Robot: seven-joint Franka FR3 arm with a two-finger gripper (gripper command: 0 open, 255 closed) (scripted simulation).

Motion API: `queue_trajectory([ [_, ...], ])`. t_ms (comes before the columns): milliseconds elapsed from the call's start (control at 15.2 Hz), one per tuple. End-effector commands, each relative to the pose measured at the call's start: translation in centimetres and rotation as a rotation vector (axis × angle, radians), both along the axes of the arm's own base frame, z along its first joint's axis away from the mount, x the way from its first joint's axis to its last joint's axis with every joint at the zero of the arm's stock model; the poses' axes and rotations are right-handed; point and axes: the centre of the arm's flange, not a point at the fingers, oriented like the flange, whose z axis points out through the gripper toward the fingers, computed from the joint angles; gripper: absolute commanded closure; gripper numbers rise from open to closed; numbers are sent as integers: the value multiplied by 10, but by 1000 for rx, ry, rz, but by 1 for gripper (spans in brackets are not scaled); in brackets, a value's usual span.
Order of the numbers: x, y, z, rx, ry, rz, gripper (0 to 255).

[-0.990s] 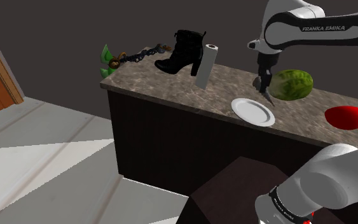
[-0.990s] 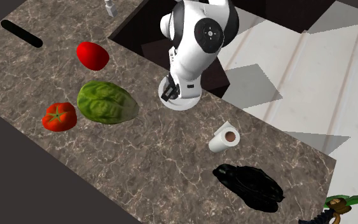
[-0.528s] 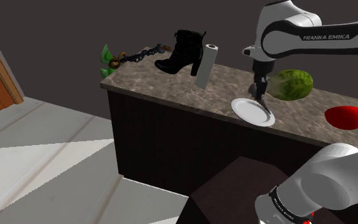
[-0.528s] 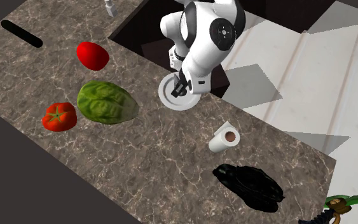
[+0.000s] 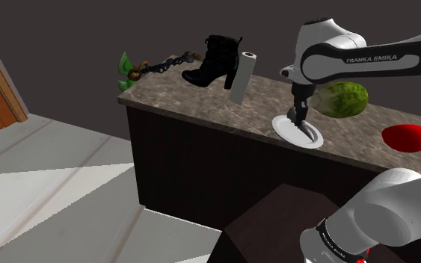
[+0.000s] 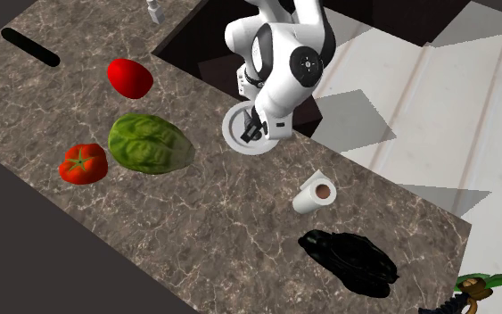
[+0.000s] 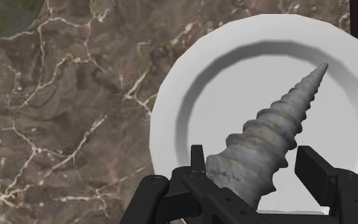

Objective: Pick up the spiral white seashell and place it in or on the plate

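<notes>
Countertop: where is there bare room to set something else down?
The widest bare countertop lies between the lettuce, the plate and the paper towel roll. Another patch sits between the black bar and the red object. Crowded: the plate, under the pincer holding the seashell.

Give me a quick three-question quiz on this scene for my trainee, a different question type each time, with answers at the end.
1. True or false: the fingers clasp the shell.
2. What lies right beneath the shell? A: the tomato. B: the plate. C: the lettuce.
3. Fill in: in the shoulder view, the paper roll stands next to a black ____.

Key: 1 true; 2 B; 3 boot.
</notes>
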Motion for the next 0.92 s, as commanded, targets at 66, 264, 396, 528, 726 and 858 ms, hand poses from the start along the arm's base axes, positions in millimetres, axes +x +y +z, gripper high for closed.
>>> queue_trajectory([
  [66,0,0,-10,0,0,0,255],
  [264,0,0,-10,0,0,0,255],
  [396,0,0,-10,0,0,0,255],
  [528,0,0,-10,0,0,0,255],
  [726,0,0,-10,0,0,0,0],
  [858,0,0,-10,0,0,0,0],
])
